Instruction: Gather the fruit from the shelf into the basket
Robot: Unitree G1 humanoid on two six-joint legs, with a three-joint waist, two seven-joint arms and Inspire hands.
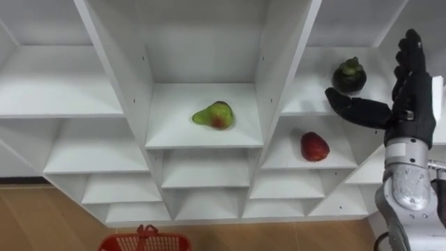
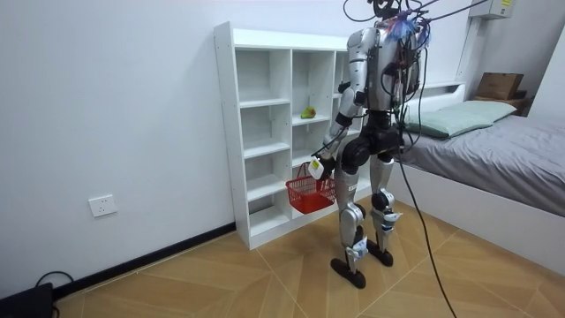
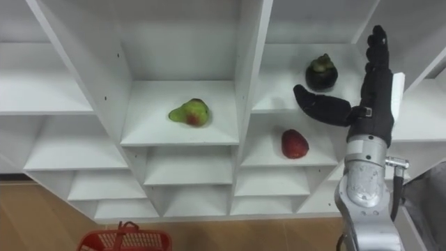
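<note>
Right hand (image 1: 411, 97) hangs open, fingers straight, thumb just beside the dark mangosteen (image 1: 349, 75) on the closet (image 1: 202, 136) shelf. Red fruit (image 1: 314, 146) lies below, green pear (image 1: 214, 115) in the middle bay. Left hand (image 2: 318, 163) grips the red basket (image 1: 144, 242). A glancing thumb could roll the mangosteen off the shelf.

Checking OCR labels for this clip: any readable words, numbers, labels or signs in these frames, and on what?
None readable.
The white shelf unit, pear, red fruit, dark fruit and red basket carry no visible print.
In the room view, the wall socket and cardboard box are too small to show any lettering.
</note>
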